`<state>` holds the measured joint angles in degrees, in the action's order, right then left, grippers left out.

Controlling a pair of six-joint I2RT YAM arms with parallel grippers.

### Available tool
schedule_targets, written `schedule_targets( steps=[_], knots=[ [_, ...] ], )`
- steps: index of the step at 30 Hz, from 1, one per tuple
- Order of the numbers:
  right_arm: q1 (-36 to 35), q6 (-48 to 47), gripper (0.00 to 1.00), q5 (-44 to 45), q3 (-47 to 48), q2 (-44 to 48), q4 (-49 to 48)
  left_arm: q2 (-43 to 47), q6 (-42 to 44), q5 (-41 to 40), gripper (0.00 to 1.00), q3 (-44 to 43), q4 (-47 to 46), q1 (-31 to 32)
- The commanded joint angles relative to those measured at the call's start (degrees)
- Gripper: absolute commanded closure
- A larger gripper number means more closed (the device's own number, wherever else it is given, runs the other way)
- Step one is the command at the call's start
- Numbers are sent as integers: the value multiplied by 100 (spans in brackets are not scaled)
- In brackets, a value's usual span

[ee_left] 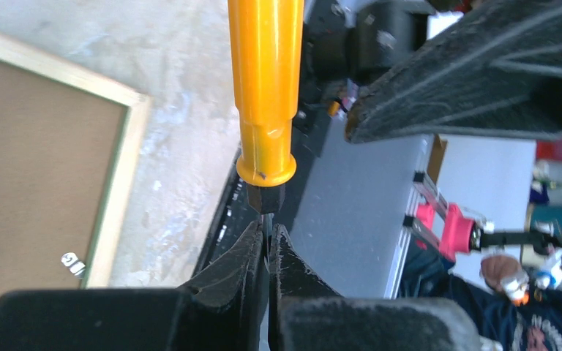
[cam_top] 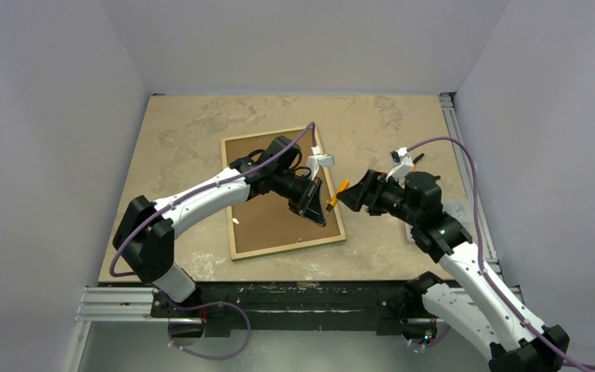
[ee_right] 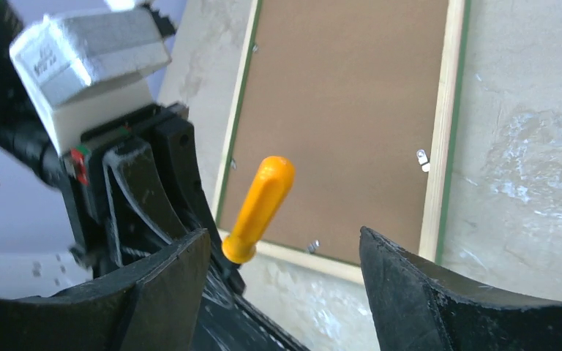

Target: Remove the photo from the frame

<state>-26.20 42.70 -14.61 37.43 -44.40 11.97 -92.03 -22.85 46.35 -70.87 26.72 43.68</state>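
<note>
The frame (cam_top: 287, 249) lies face down on the bench (cam_top: 194, 132), just left of centre in the overhead view. Its long sides run roughly from 5 o'clock to 11 o'clock. The photo (cam_top: 267, 213) sits inside it with the brown fibreboard back upward, bordered by the pale wood edge. A small metal tab (cam_top: 236, 221) shows near the frame's 9 o'clock side.

The left tool (cam_top: 321, 203) hangs over the frame's 3 o'clock edge. In its wrist view the two fingers (ee_left: 252, 252) are pinched together on the dark shaft of a screwdriver (ee_left: 265, 88). The orange handle stands away from the fingertips, toward 12 o'clock in that picture. Seen from above, the handle points toward 1 o'clock, off the frame's side and over bare bench.

The right tool (cam_top: 350, 198) sits just at 3 o'clock of the left one, facing it. Its jaws stand wide apart and grip nothing. In the right wrist view the handle appears between the two fingers (ee_right: 410, 285), closer to the 9 o'clock one; I cannot tell whether it touches it. Beyond it lie the fibreboard back and the frame's wood edge, with a thin green line at the outer side. Two more tabs (ee_right: 422, 156) sit at the fibreboard's margin.
</note>
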Motion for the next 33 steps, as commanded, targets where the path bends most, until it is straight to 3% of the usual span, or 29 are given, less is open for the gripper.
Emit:
schedule_targets(
  steps=[1,8,13,23,27,31,33],
  knots=[
    [6,-1678,26,-977,524,366,1447,450,612,1448,100,17,-63,29],
    [0,-1978,24,-3617,1058,148,1554,927,1557,2547,100,181,605,178],
    [9,-1591,25,-4518,1129,-45,856,779,1956,2846,100,84,932,358],
    [9,-1888,43,-5062,1381,-372,908,601,2102,2731,100,-1,1085,422],
    [11,-1749,46,-5047,1199,-391,680,550,2077,2728,100,-23,1073,450],
    [4,-1500,58,-5103,996,-420,264,500,2054,2667,100,-48,1063,465],
    [2,-1385,59,-5128,900,-425,65,454,2038,2639,100,-79,1070,467]
  ],
)
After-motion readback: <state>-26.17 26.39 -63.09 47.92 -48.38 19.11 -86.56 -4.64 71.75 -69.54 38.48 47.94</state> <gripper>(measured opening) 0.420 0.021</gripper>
